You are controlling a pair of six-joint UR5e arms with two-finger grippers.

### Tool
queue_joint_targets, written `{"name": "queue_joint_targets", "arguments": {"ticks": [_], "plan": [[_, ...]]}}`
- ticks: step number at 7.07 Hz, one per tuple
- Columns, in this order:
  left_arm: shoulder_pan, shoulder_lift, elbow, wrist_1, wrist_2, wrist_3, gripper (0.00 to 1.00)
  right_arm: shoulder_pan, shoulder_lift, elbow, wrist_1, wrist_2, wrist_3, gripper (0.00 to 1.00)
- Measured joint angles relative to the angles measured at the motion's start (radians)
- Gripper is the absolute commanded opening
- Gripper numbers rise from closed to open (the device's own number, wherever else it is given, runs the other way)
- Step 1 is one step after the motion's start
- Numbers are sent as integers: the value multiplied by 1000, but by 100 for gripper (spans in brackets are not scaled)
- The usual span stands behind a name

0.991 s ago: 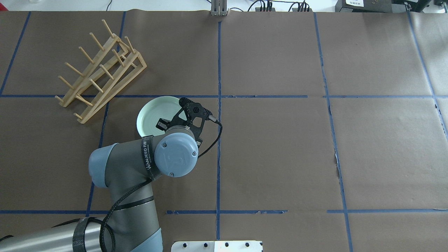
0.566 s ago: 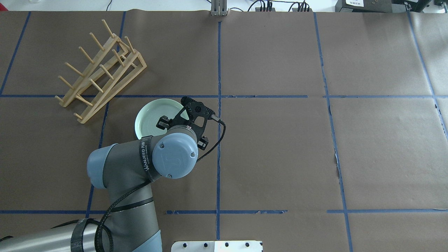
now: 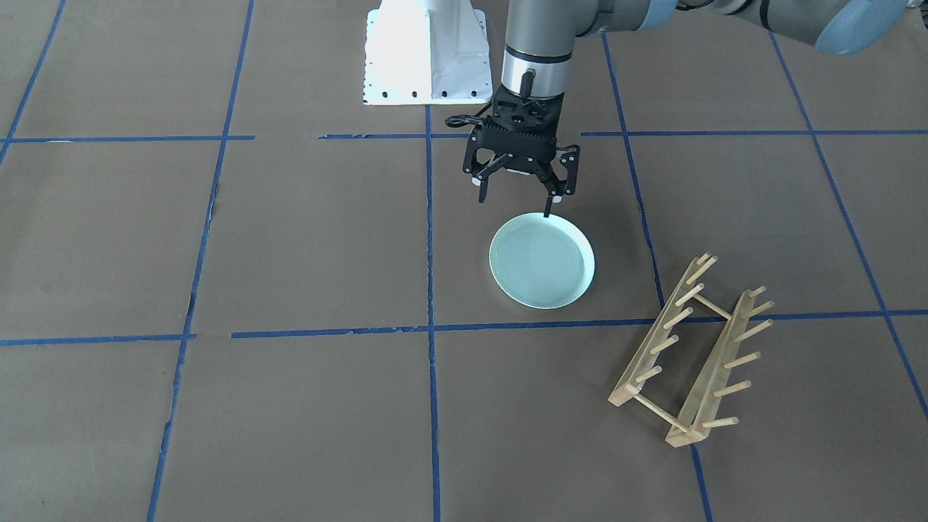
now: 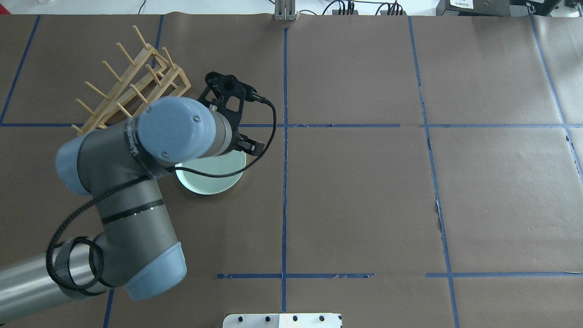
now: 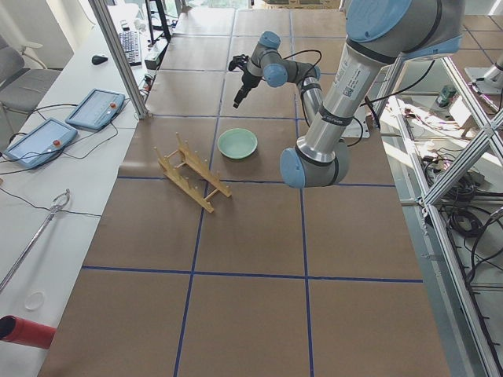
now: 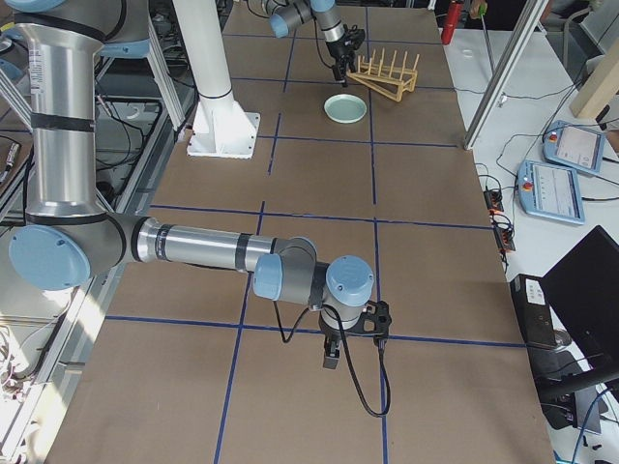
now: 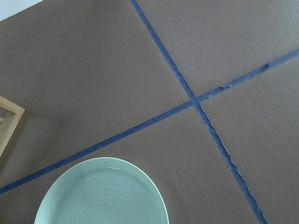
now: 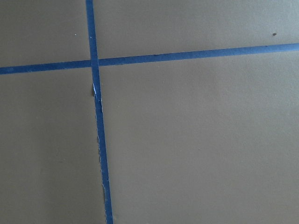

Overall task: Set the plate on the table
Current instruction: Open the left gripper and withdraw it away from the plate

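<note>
My left arm [image 4: 118, 177] hides the far half of the plate [image 4: 210, 183] from overhead, and my right end effector [image 6: 332, 359], well apart from it, is out of frame there.

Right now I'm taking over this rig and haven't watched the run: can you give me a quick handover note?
Plate: flat on the table, near the wooden rack but apart from it.
Left gripper: open, empty, above the plate's robot-side rim, not touching.
Right gripper: low over the table, far from the plate; cannot tell open or shut.
Done: plate placed and released.
To do: probably only retracting the left arm.
</note>
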Motion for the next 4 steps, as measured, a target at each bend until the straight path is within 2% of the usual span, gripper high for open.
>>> {"name": "queue_joint_targets", "arguments": {"ticks": [2,3,4], "plan": [[-214,40,-5,0,-201,209,100,0,0,0,0,0,0,100],[-321,92,-4,0,-280,331,100,0,0,0,0,0,0,100],[-422,154,-2,3,-321,455,100,0,0,0,0,0,0,100]]}}
